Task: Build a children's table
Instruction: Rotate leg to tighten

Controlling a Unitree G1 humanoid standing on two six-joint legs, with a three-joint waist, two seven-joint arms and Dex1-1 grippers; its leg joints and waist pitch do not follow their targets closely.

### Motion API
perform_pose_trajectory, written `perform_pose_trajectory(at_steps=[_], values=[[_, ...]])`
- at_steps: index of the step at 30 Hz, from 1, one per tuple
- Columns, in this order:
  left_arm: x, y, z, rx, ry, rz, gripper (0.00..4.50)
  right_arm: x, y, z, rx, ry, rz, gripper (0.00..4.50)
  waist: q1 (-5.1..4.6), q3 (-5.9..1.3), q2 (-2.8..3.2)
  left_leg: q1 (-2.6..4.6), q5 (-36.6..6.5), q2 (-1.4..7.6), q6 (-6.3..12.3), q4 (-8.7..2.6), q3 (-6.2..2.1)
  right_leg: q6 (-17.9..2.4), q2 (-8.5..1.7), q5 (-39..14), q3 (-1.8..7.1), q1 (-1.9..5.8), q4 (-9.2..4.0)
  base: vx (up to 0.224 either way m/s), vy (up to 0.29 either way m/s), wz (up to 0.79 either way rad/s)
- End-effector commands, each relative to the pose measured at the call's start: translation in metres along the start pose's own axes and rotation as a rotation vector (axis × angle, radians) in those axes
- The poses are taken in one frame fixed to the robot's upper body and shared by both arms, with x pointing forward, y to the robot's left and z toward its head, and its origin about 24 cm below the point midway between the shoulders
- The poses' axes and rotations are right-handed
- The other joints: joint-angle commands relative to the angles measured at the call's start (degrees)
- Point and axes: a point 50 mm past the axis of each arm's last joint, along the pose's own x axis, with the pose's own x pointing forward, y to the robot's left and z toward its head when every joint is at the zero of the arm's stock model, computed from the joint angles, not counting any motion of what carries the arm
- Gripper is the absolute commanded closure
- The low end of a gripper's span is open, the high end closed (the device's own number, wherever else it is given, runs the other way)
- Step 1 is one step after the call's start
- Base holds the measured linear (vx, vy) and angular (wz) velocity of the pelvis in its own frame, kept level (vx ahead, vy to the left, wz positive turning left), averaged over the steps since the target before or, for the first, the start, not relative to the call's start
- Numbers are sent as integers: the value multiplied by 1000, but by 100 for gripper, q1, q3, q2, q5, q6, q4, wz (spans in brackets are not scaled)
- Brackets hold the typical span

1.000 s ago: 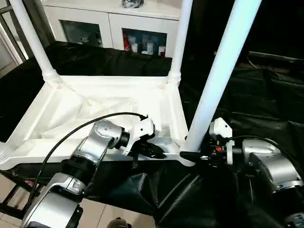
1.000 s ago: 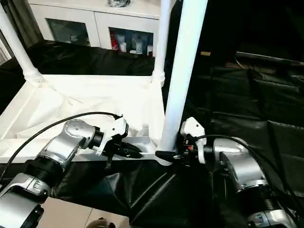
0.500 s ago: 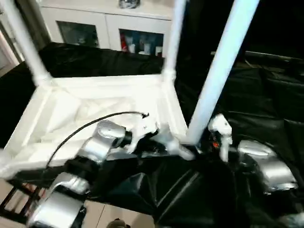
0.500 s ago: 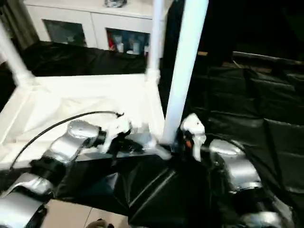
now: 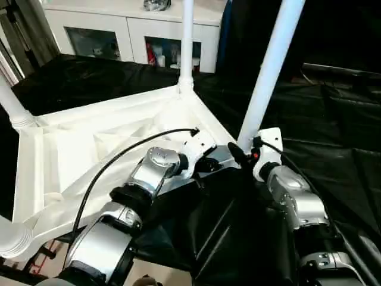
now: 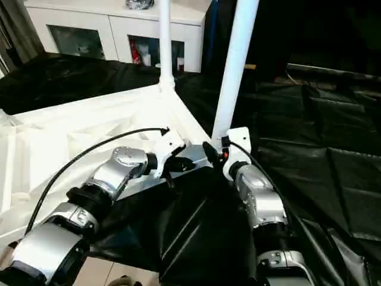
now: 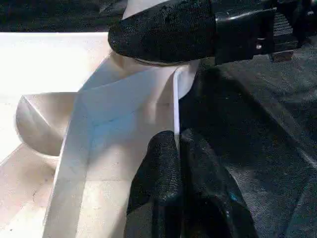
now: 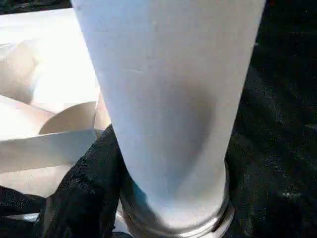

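The children's table lies upside down on the black-draped work table, its white tabletop [image 5: 77, 149] ribbed side up. Legs stand in the far corner [image 5: 186, 42], the left corner [image 5: 13, 107] and the near-left corner [image 5: 12, 238]. A fourth leg [image 5: 271, 65] rises from the near-right corner socket. My right gripper [image 5: 241, 152] is shut around that leg's base, one black finger [image 7: 163, 29] wrapping it. My left gripper [image 5: 208, 164] is shut on the tabletop's thin rim [image 7: 176, 114] just beside that corner, fingers [image 7: 161, 168] pinching it.
A white cabinet [image 5: 137, 36] with glass doors stands behind the work table [image 5: 333, 137]. A black cable [image 5: 119, 161] loops over my left forearm. The tabletop's near-left corner overhangs the work table's front edge above the floor.
The tabletop has swung round on the work table, its gripped corner moving away from me. Both arms have stretched forward with it and kept their holds.
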Motion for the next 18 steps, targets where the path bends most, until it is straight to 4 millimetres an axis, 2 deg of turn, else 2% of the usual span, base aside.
perform_pose_trajectory(at_steps=[1,4,6,8,10,14,15,18], values=[[13,-14,33,48,-152,-63,450,10,39,-14,54,63,185,119,-18,-379,-69,26,-1241,114,134,-408,-23,-915,-357,-1492,284,314,-483,0,0,0],[8,-12,28,62,-145,-98,450,6,36,-11,-7,61,232,79,-22,-375,-77,26,-1286,116,129,-417,-27,-888,-354,-1575,283,313,-491,0,0,0],[7,-12,26,63,-138,-105,450,5,35,-11,-22,57,251,79,-21,-380,-84,25,-1281,114,145,-410,-25,-883,-354,-1542,283,321,-488,0,0,0],[0,-11,22,80,-134,-155,450,-3,30,-9,-51,55,341,79,-13,-382,-95,12,-1174,107,212,-395,-16,-908,-353,-1385,286,338,-478,0,0,0],[-3,-11,21,88,-133,-178,450,-7,29,-8,-63,51,383,79,-11,-381,-84,10,-1123,115,264,-396,-16,-958,-355,-1311,286,338,-469,0,0,0],[-21,-12,11,125,-125,-308,450,-30,17,-3,-150,60,566,79,32,-376,-79,28,-1201,150,339,-395,-13,-989,-360,-1388,290,336,-478,0,0,0],[-24,-12,10,130,-125,-328,450,-35,14,-3,-158,74,597,79,28,-369,-70,18,-1231,152,327,-406,-19,-1007,-358,-1411,285,335,-474,0,0,0],[-36,-13,3,149,-94,-409,450,-52,7,-2,-202,120,732,79,57,-355,-66,54,-1423,181,287,-416,-11,-1015,-357,-1660,287,307,-495,0,0,0]])
